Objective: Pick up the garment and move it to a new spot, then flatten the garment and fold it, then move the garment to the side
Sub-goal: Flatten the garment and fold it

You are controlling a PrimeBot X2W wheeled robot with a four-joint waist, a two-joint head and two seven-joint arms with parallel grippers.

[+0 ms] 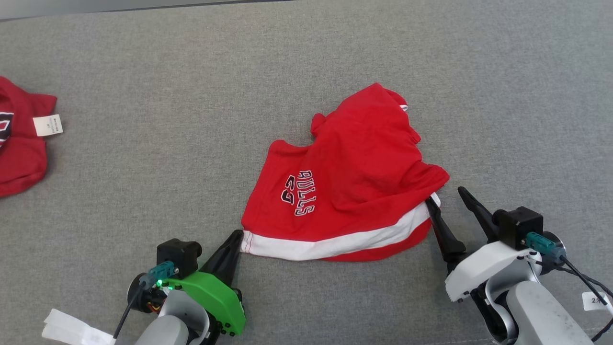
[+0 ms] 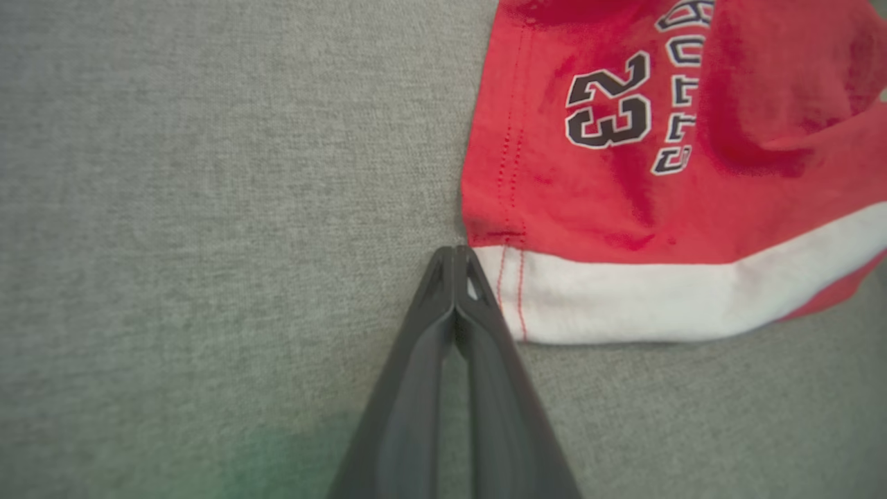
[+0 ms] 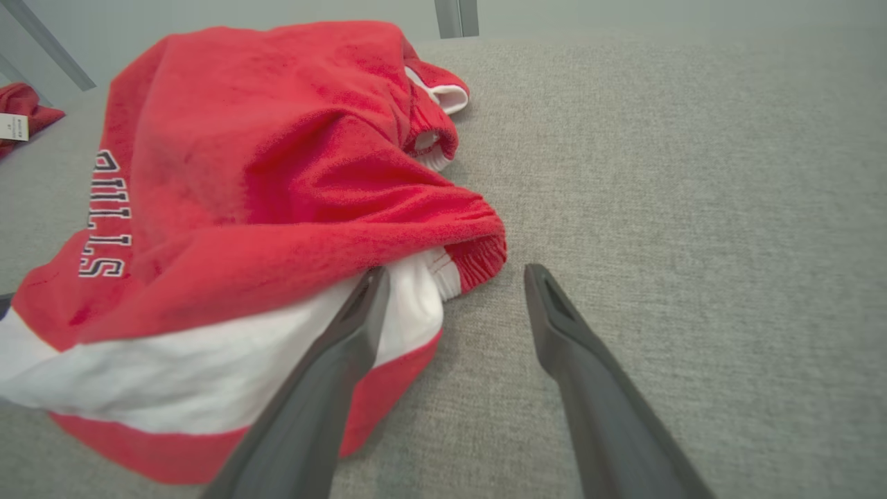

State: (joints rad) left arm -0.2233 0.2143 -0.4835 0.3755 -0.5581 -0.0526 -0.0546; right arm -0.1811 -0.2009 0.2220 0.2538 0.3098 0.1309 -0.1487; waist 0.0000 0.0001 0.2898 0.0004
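— Where's the garment (image 1: 354, 191) from where you stand?

— In the middle of the grey padded table (image 1: 191, 96), right in front of the robot. It's a pair of red shorts, rumpled and not laid flat.

— Which way does it run?

— On a slant. Its long axis goes from the near-left corner up to a bunched peak at the far right. The white stripe (image 1: 335, 244) follows the near edge, from one gripper across to the other. The "BULLS 23" print (image 1: 299, 191) lies sideways to the robot, reading from far to near.

— And the claws?

— The left gripper (image 1: 235, 235) has its two dark fingers pressed together, with the tips right at the near-left corner where the white stripe ends. I can't tell whether any cloth is caught between them. The right gripper (image 1: 444, 195) is spread apart at the other end. Its inner finger is against the white stripe, under the red fold, and its outer finger is over bare table.

— Anything else up there?

— Another red garment (image 1: 21, 143) at the far left edge, well apart, with a white label (image 1: 48, 125) showing.
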